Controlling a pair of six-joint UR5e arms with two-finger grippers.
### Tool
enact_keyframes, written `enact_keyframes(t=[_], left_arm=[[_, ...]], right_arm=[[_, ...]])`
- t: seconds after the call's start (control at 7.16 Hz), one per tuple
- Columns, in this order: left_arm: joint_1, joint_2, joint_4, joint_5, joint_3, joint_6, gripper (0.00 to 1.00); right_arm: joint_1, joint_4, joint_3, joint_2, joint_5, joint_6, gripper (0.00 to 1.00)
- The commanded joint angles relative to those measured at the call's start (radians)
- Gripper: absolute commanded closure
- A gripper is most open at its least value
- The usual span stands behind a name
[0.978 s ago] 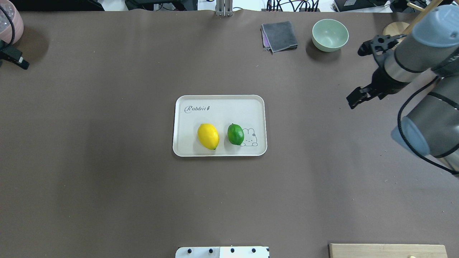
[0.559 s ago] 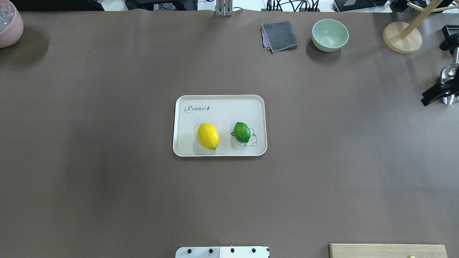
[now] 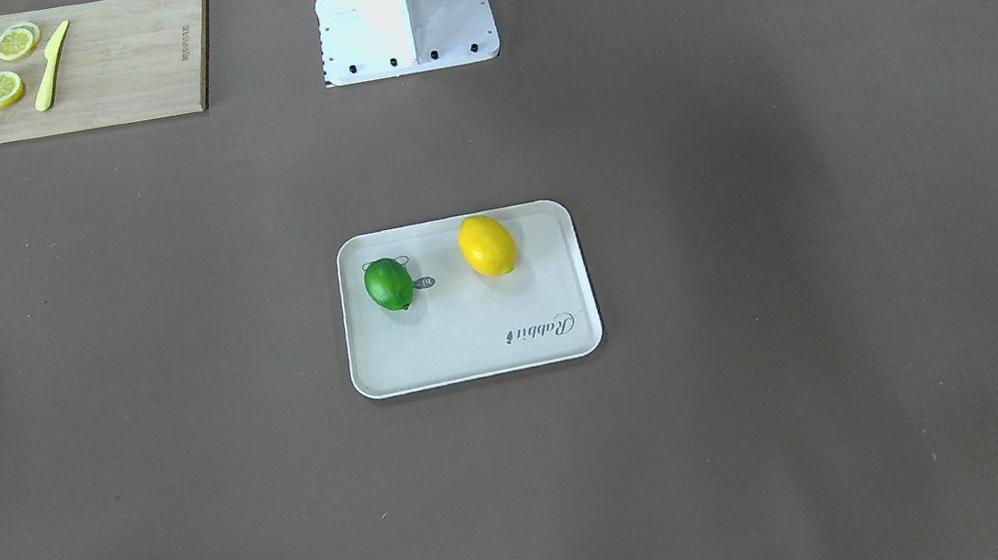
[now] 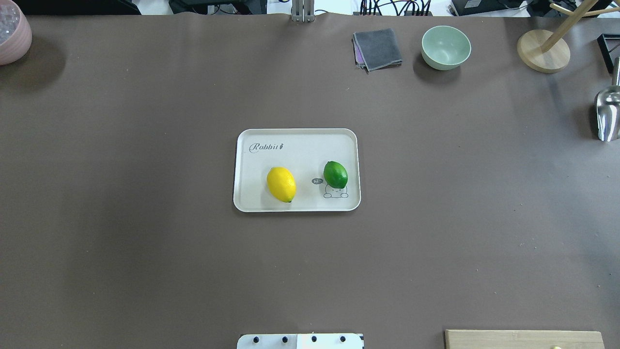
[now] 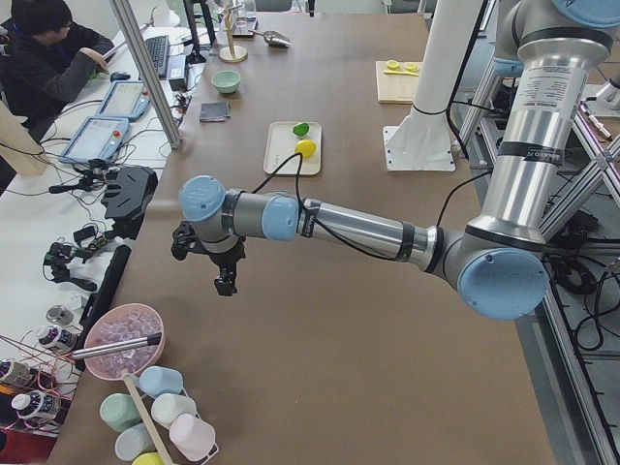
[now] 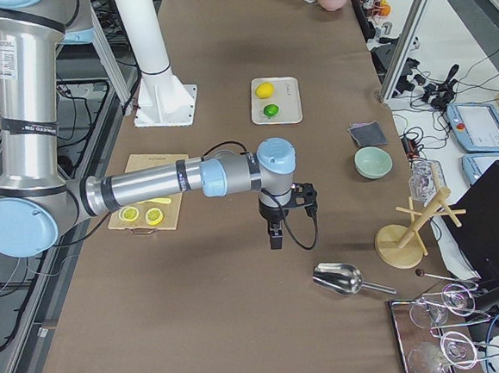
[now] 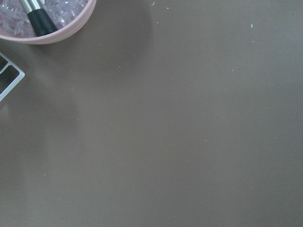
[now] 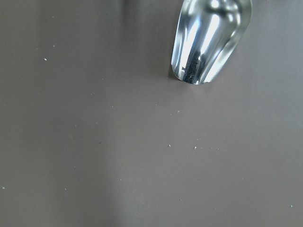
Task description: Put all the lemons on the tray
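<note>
The off-white tray (image 4: 300,155) lies at the middle of the table. The yellow lemon (image 4: 281,184) rests on its near left part. The green lemon (image 4: 335,174) rests on its right part, over the rabbit drawing. Both also show in the front view: the yellow lemon (image 3: 487,245), the green lemon (image 3: 388,283), the tray (image 3: 467,331). My left gripper (image 5: 223,288) hangs over bare table near the left end, far from the tray. My right gripper (image 6: 275,239) hangs over bare table near the right end. I cannot tell if either is open or shut.
A wooden cutting board (image 3: 118,65) with lemon slices (image 3: 1,90) and a yellow knife (image 3: 51,66) lies near the robot's base. A green bowl (image 4: 445,46), grey cloth (image 4: 378,48), wooden stand (image 4: 542,51), metal scoop (image 4: 608,114) and pink bowl (image 4: 12,31) stand at the table's edges.
The right arm has drawn back out of the overhead view to the right. The left gripper has left it on the left. The green lemon has rolled right onto the rabbit drawing.
</note>
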Motion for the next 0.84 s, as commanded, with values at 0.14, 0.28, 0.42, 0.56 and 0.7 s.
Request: enact_keyframes(t=[0.14,0.28,0.42,0.56,0.7], left_arm=[[-0.010,0.054,0.005,0.000,-0.003,-0.003,0.02],[-0.010,0.063,0.003,0.002,-0.001,-0.004,0.02],[-0.010,0.065,0.000,0.038,-0.003,-0.007,0.02],[-0.010,0.063,-0.001,0.048,0.000,-0.018,0.02],[-0.010,0.060,-0.008,0.048,-0.004,-0.049,0.02]], right_arm=[[0.006,0.001,-0.008,-0.006,0.022,0.010,0.00],[0.006,0.001,-0.007,-0.007,0.036,0.012,0.00],[0.006,0.001,-0.011,-0.007,0.037,0.012,0.00],[0.006,0.007,-0.029,-0.006,0.042,0.012,0.00],[0.006,0.008,-0.025,-0.003,0.059,0.012,0.00]])
